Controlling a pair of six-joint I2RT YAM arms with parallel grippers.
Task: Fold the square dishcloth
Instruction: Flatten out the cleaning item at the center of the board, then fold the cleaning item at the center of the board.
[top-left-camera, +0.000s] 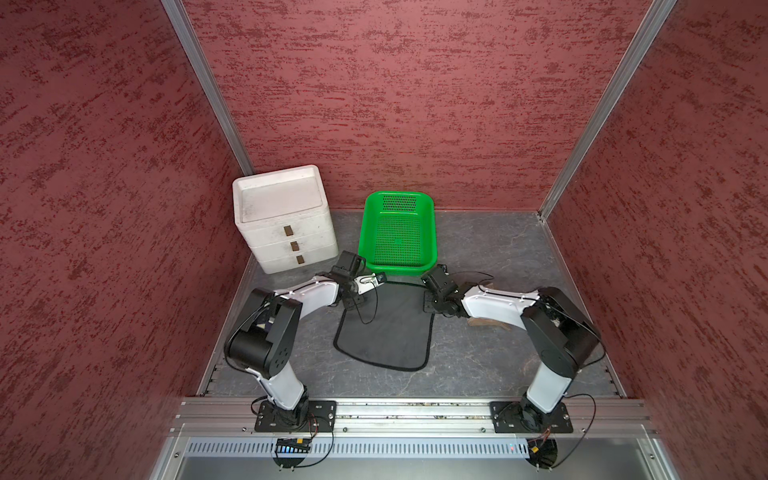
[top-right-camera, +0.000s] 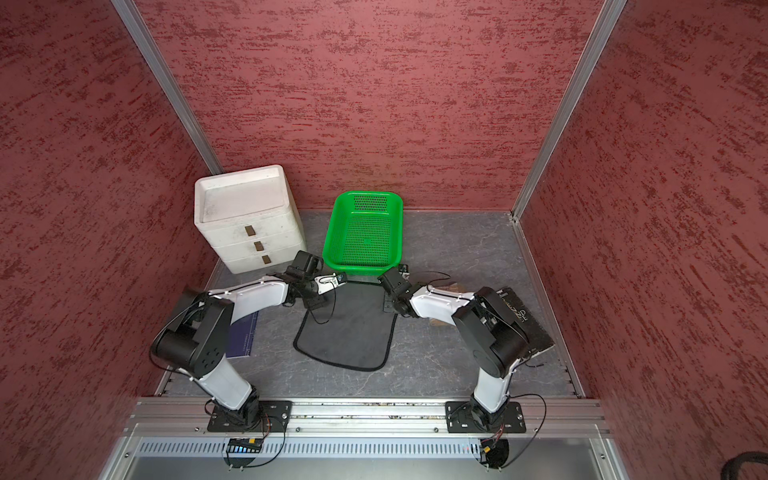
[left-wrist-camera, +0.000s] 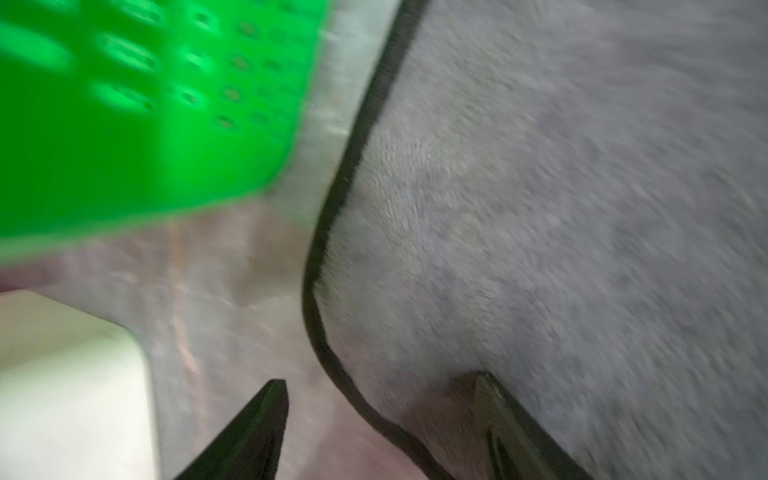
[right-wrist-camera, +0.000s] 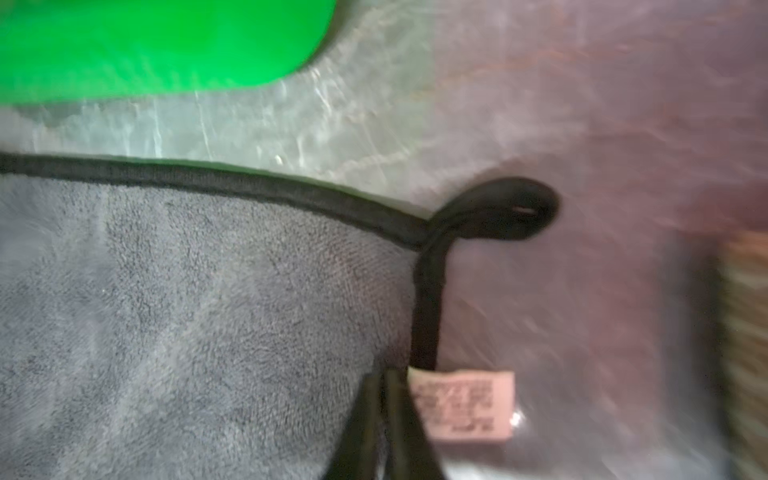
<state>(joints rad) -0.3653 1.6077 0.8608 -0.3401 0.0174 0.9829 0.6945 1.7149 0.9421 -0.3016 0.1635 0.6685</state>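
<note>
Evidently the first fold is being prepared: the dishcloth is lying flat before the green basket. Its basket-side corners are being addressed, left gripper open astride one; hold of the right gripper cannot be told. Moving on to the robot-side corners seems required next.
</note>
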